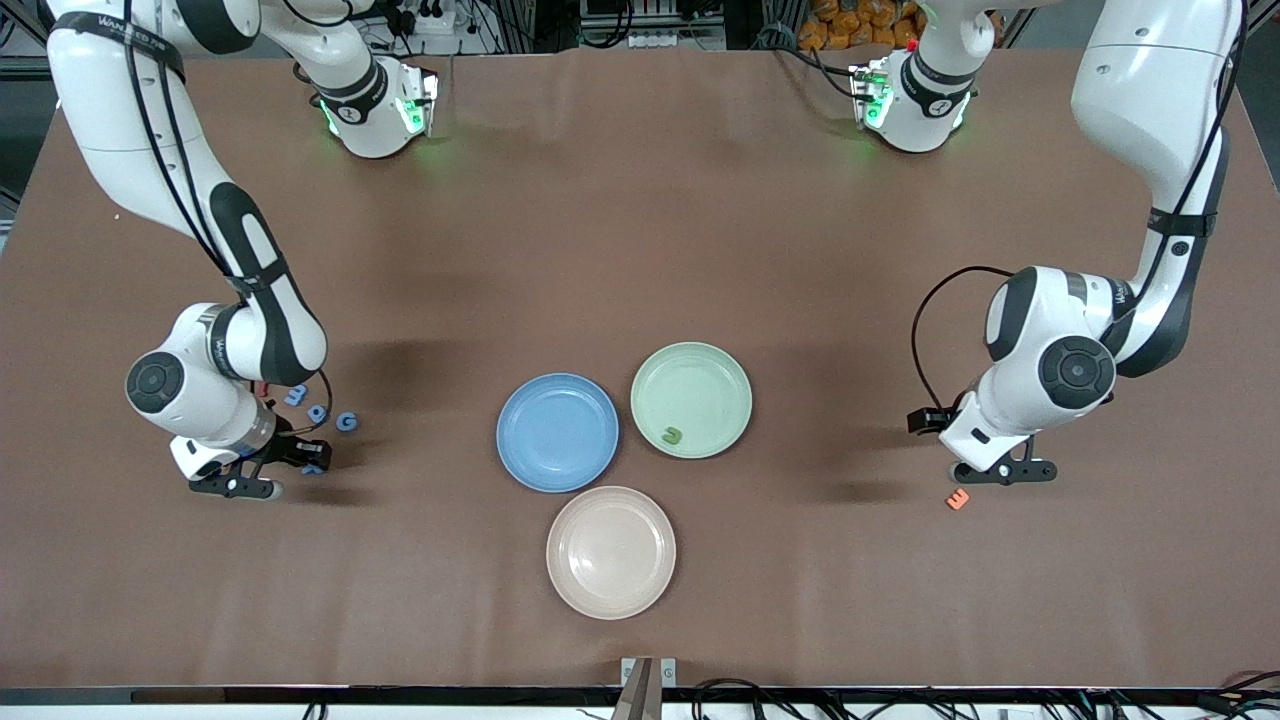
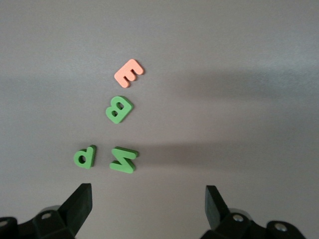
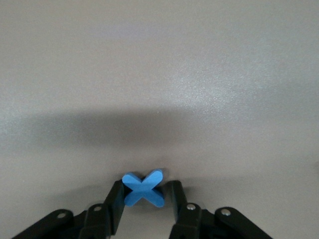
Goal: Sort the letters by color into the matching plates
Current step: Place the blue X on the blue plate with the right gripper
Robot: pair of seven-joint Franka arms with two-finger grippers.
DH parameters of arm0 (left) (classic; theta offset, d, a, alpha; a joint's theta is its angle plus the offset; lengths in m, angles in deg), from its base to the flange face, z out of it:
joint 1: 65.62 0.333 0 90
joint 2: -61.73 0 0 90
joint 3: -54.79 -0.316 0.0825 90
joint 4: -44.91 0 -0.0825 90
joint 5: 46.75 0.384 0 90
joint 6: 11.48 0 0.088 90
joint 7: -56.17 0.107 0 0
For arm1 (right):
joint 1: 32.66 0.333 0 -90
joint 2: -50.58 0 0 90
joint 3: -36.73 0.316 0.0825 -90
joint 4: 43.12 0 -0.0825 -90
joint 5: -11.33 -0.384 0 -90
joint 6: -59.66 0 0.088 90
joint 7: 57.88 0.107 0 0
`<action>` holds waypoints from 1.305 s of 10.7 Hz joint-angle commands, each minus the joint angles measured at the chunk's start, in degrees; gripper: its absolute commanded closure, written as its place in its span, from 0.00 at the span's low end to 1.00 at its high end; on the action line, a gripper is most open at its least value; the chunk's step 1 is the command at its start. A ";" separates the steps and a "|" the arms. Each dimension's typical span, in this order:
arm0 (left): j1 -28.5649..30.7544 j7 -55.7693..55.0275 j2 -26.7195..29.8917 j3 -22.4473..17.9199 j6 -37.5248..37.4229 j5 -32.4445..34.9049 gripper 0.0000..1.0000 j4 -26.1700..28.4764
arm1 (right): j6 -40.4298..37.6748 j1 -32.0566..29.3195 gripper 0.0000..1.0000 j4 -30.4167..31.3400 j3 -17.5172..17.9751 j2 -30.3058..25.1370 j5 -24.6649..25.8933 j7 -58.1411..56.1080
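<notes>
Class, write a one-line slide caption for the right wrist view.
Right gripper closes its fingers around a blue X-shaped letter lying on the brown table.

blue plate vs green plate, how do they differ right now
Colour: the blue plate is mid blue, the green plate pale green.
Contents: the blue plate is empty, while the green plate holds one green letter near its rim.
Position: the blue plate lies toward the right arm's end of the table, the green plate toward the left arm's end and slightly farther from the front camera.
Both are round, shallow and alike in size.
</notes>
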 commanded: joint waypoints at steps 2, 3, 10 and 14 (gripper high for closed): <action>1.62 2.51 0.08 0.63 1.44 0.85 0.00 1.35 | 2.31 -0.33 0.73 -1.04 0.51 1.84 -0.64 0.23; 2.14 2.60 -0.18 0.63 1.97 0.85 0.00 1.35 | 2.31 -0.16 0.77 -1.13 0.51 1.93 -0.47 0.06; 4.70 8.14 -3.08 0.54 5.40 0.94 0.00 1.61 | -6.99 6.59 0.79 -2.27 0.42 -5.18 -0.29 0.49; 6.18 6.99 -3.17 0.54 21.18 0.85 0.00 11.60 | -9.02 14.33 0.72 -3.24 1.55 -6.86 -0.47 9.88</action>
